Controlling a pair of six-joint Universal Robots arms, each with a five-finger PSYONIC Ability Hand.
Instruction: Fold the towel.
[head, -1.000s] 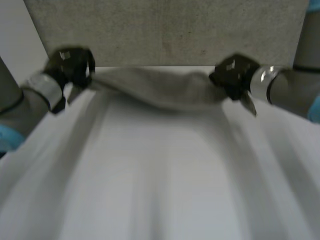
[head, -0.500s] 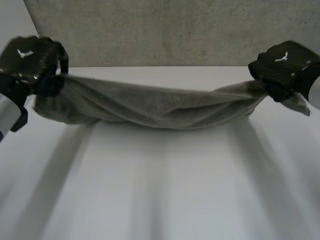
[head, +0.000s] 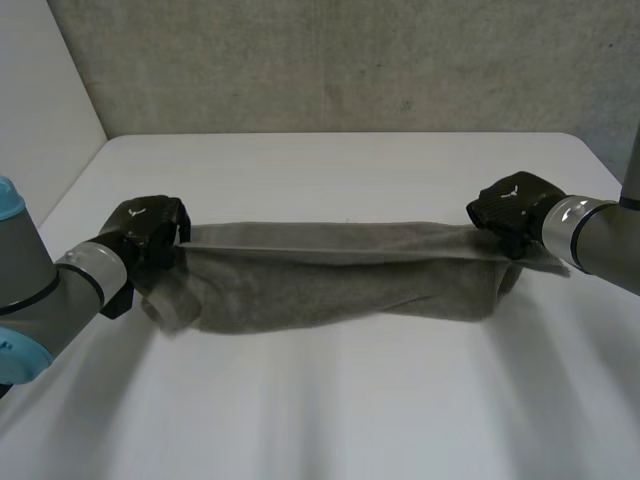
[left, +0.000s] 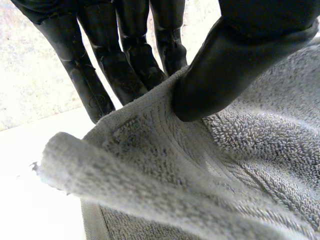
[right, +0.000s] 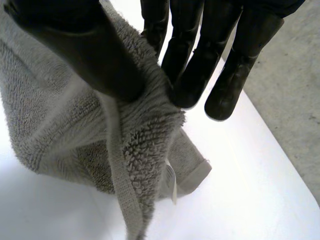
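A grey towel (head: 340, 275) stretches in a long bunched band across the middle of the white table (head: 330, 400), its lower part resting on the surface. My left hand (head: 148, 232) holds its left end; in the left wrist view the thumb (left: 225, 65) pinches the towel's hem (left: 150, 150) against the fingers (left: 100, 55). At the other end my right hand (head: 510, 210) grips the towel, and the right wrist view shows its thumb (right: 85, 45) pressing the towel's edge (right: 145, 135) against the fingers (right: 200, 60). A corner with a small tag (right: 172, 182) hangs below that hand.
A rough grey wall (head: 340, 60) rises behind the table's far edge. Open white tabletop lies in front of the towel and behind it.
Both hands have come down and toward me with the towel, from raised near the wall to just above the table. The towel is now pulled straighter, its lower part lying on the table.
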